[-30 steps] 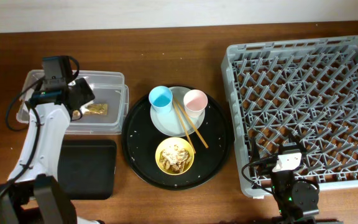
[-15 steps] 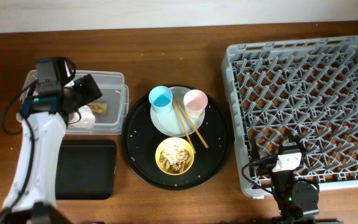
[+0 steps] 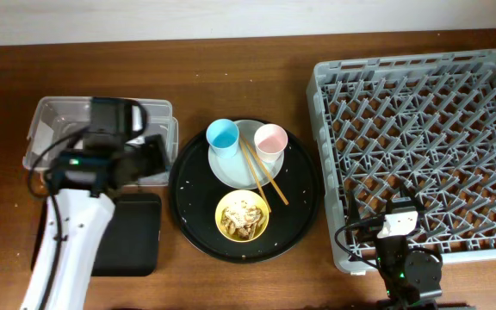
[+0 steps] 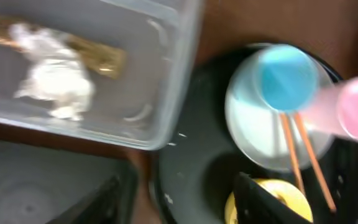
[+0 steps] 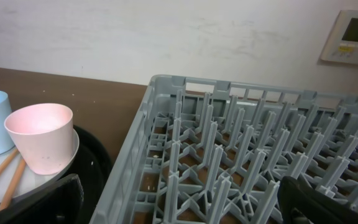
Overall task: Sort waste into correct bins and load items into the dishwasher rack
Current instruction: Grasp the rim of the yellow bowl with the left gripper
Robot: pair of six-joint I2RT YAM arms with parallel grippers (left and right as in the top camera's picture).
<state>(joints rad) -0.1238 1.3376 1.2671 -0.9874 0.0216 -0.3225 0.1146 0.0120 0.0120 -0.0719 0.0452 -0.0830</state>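
In the left wrist view the crumpled white tissue (image 4: 55, 78) and the brown-gold wrapped stick (image 4: 98, 57) lie in the clear tub (image 4: 160, 118). My left gripper (image 4: 179, 208) is open and empty, over the gap between the tub (image 3: 46, 116) and the round black tray (image 3: 304, 215); overhead it (image 3: 155, 157) hides the tub's contents. The blue cup (image 3: 223, 135), pink cup (image 3: 270, 139) and chopsticks (image 3: 262, 174) sit on the white plate (image 3: 231, 172). The yellow bowl (image 3: 243, 215) holds the food scraps (image 3: 244, 212). My right gripper (image 5: 179, 211) is open and empty at the grey rack's (image 3: 420, 146) front left corner.
The shallow black rectangular tray (image 3: 132, 232) lies in front of the tub, partly under my left arm. The rack (image 5: 241, 149) fills the right side of the table. A wall panel (image 5: 356, 37) hangs behind it.
My left arm has swung right, from above the tub toward the round tray. The tissue now lies in the tub. The right arm has not moved.
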